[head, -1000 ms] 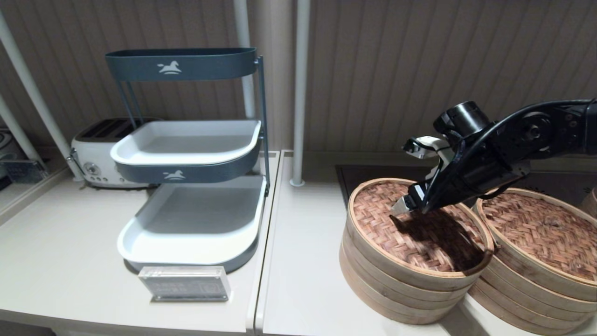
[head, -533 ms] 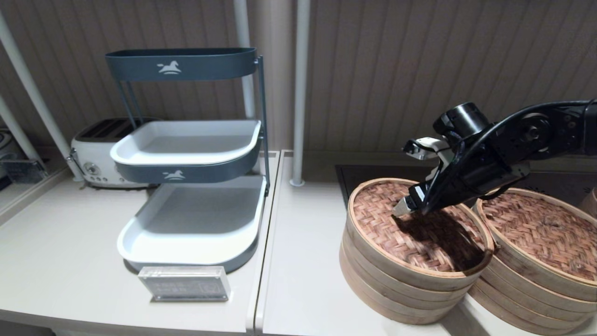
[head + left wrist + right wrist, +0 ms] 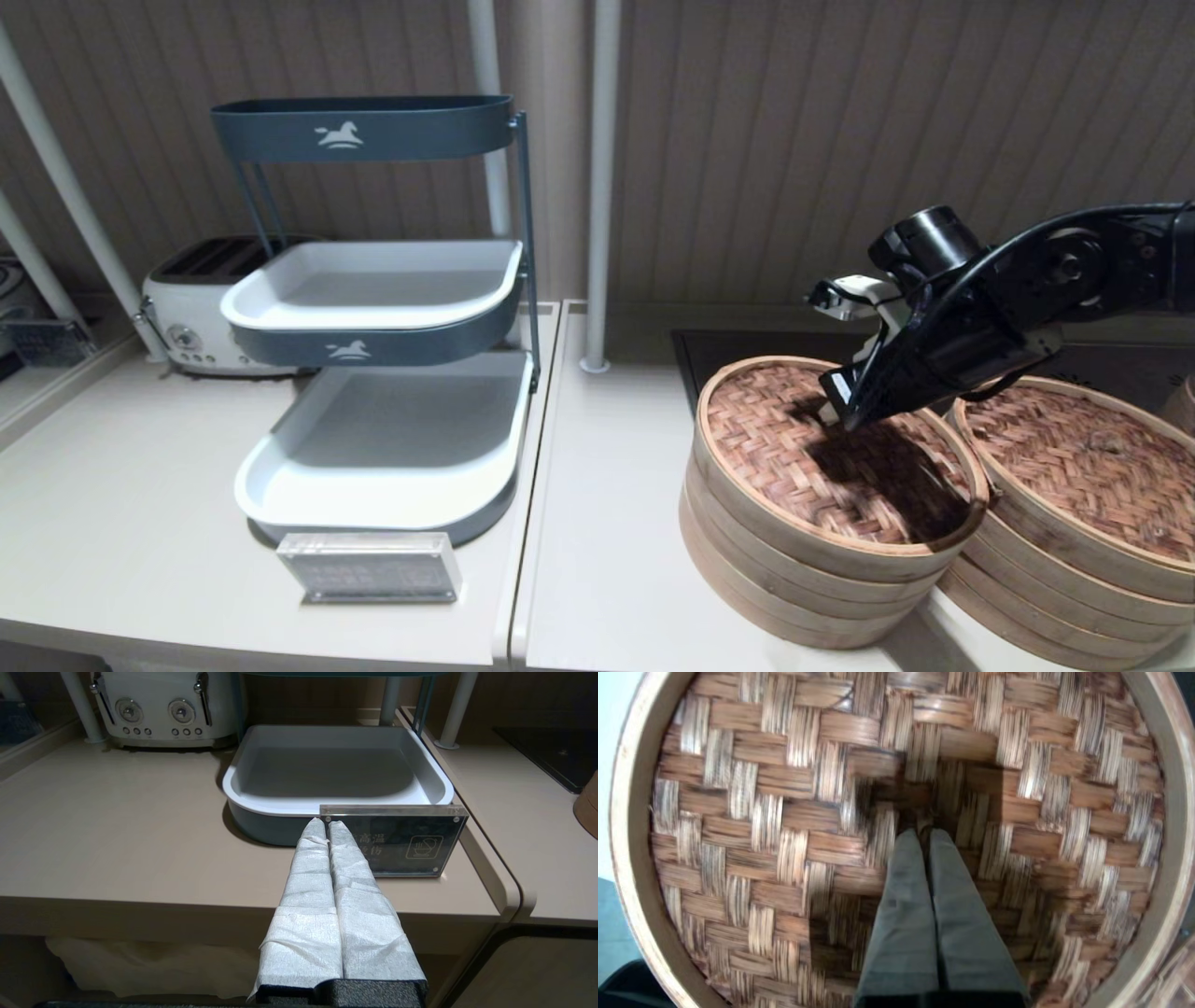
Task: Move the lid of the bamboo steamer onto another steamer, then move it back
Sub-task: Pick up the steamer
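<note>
The bamboo steamer lid (image 3: 794, 457), reddish-brown herringbone weave in a pale rim, lies flat on the left stack of pale bamboo rings (image 3: 747, 569). My right gripper (image 3: 831, 411) reaches down from the right onto the lid's middle. In the right wrist view the right gripper (image 3: 924, 830) is shut, and its tips pinch a small raised strand at the centre of the lid (image 3: 784, 812). My left gripper (image 3: 326, 822) is shut and empty, parked low in front of the counter's left part.
A second lidded steamer (image 3: 1074, 467) with a small centre knot stands touching the first on the right. On the left stand a tiered tray rack (image 3: 383, 420), an acrylic sign (image 3: 372, 565) and a toaster (image 3: 191, 317). White poles (image 3: 597, 187) rise behind.
The right gripper's pale fingertip, which stuck out to the left over the lid, has drawn in as the fingers shut. The lid has not moved.
</note>
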